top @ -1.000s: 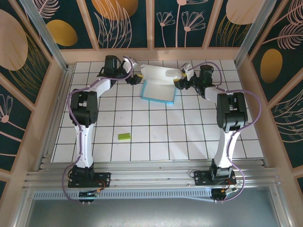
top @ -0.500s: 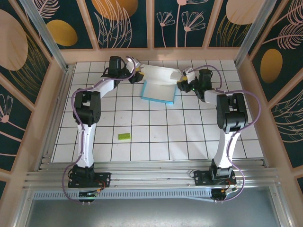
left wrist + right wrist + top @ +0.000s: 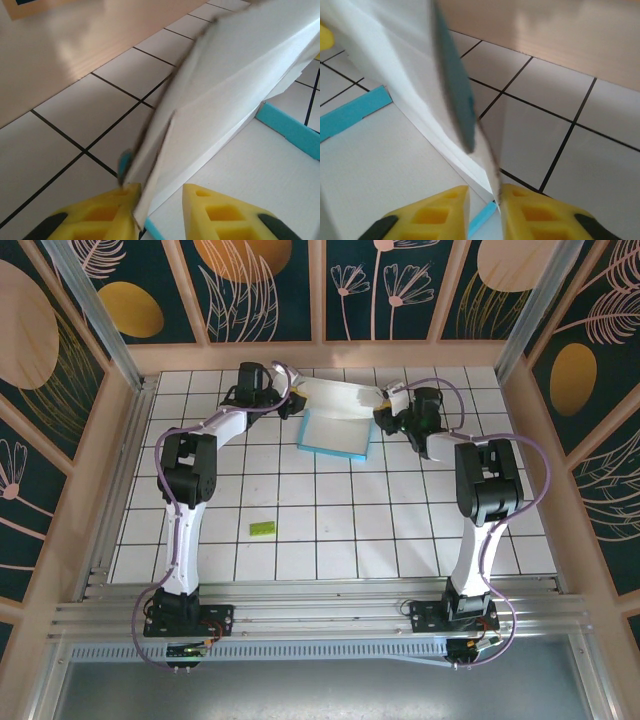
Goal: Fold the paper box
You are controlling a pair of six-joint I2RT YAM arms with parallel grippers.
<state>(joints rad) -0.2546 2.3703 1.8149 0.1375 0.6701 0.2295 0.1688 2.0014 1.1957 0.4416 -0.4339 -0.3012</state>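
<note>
The paper box (image 3: pixel 337 433) lies at the back of the tiled table, its blue rim showing and a whitish back flap (image 3: pixel 335 396) raised. My left gripper (image 3: pixel 292 403) is at the flap's left end, my right gripper (image 3: pixel 381 418) at its right end. In the left wrist view a side flap of the box (image 3: pixel 150 165) stands between my yellow fingers (image 3: pixel 107 215), touching the left one, with a gap to the other; the left gripper (image 3: pixel 161 210) is open. In the right wrist view a flap (image 3: pixel 492 145) leans on the right finger (image 3: pixel 540 212) of my right gripper (image 3: pixel 485 207), also narrowly open.
A small green piece (image 3: pixel 263 528) lies on the tiles toward the front left. The wooden back wall (image 3: pixel 320 355) stands just behind the box. Side walls and metal frame rails border the table.
Both grippers have moved in toward the ends of the raised flap, and their jaws have narrowed around the box's side flaps. The flap stands about as it did before.
</note>
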